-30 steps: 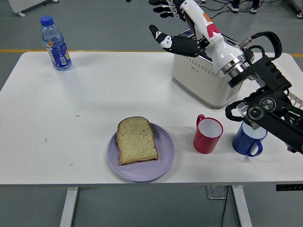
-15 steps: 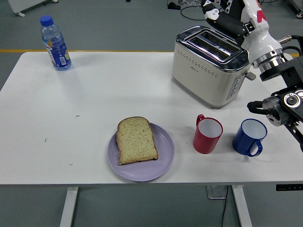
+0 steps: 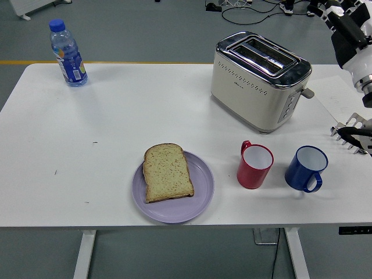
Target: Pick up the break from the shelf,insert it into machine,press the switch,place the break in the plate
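Pulling my right hand (image 3: 349, 26) back from over the toaster to the desk's far right corner, I have left it mostly out of frame at the top right; only a white and black part of it shows, so I cannot tell how far its fingers are open, though nothing I can see is held in it. My left arm is out of view. Going from largest to smallest, the white desk (image 3: 116, 116) carries everything. On its far right part stands the cream two-slot toaster (image 3: 258, 81), both slots now uncovered and, as far as I can see, empty, its lever at the right end. Near the front edge, around the middle, lies the lilac plate (image 3: 203, 195) with the slice of bread (image 3: 167, 172) flat on it, its far edge reaching slightly past the rim. A clear water bottle (image 3: 68, 53) with a blue cap stands upright at the far left corner. Right of the plate stand a red mug (image 3: 254, 165) and a blue mug (image 3: 305, 167), close together but apart, both empty. A second ago my arm crossed over the toaster and the mugs; now it has cleared them. With the bread on the plate and my arm withdrawn, I judge the task finished.
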{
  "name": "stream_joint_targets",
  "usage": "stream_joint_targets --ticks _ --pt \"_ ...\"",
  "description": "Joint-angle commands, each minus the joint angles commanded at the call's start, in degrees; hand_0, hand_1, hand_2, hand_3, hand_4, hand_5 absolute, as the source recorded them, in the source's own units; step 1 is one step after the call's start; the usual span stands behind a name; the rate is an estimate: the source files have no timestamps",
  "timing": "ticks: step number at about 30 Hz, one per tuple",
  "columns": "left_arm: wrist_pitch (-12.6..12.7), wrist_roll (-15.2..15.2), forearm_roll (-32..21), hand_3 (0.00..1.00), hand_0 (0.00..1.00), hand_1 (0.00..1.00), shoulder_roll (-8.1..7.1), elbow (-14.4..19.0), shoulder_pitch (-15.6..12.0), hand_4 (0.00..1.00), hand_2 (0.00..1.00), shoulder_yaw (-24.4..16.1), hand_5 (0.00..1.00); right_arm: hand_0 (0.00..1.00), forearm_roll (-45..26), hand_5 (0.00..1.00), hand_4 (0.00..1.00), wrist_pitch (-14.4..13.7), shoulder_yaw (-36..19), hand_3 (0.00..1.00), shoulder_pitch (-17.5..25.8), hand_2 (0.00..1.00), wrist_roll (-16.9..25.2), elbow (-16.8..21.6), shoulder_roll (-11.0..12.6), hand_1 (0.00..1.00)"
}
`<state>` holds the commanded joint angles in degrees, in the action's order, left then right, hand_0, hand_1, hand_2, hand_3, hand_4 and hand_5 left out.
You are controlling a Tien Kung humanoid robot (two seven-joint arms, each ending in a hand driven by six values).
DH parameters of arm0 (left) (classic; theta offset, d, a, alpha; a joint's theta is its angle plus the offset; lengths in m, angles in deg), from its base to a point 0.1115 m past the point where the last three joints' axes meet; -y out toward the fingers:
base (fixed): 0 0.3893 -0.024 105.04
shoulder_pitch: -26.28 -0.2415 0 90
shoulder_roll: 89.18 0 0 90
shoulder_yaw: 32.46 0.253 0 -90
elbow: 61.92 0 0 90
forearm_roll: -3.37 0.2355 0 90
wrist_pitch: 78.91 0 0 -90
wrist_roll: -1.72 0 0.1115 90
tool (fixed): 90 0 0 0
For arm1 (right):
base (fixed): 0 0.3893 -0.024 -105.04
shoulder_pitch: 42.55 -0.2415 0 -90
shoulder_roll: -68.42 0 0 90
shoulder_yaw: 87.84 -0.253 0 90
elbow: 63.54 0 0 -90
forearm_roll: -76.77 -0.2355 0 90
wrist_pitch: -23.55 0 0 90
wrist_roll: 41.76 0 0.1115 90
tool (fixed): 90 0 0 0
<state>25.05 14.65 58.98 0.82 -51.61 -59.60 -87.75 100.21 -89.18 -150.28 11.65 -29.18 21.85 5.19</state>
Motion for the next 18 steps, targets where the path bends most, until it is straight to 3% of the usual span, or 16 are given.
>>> stream_joint_targets --ticks 6,11,18 --pt "0.0 -0.1 0.6 0.509 0.623 0.456 0.0 0.0 -0.2 0.266 0.439 -0.4 0.802 0.726 -8.0 0.198 0.464 3.0 -9.0 0.667 8.1 0.715 0.0 -1.9 0.4 0.697" --pt "0.0 -0.3 0.2 0.509 0.623 0.456 0.0 0.0 -0.1 0.266 0.442 -0.6 0.803 0.712 -9.1 0.211 0.46 7.1 -17.5 0.636 17.2 0.692 -4.0 -1.5 0.5 0.679" --pt "-0.1 -0.4 0.4 0.509 0.623 0.456 0.0 0.0 0.4 0.267 0.444 -1.0 0.806 0.707 -7.3 0.222 0.454 10.2 -24.3 0.62 23.6 0.681 -8.1 -2.1 0.3 0.668"
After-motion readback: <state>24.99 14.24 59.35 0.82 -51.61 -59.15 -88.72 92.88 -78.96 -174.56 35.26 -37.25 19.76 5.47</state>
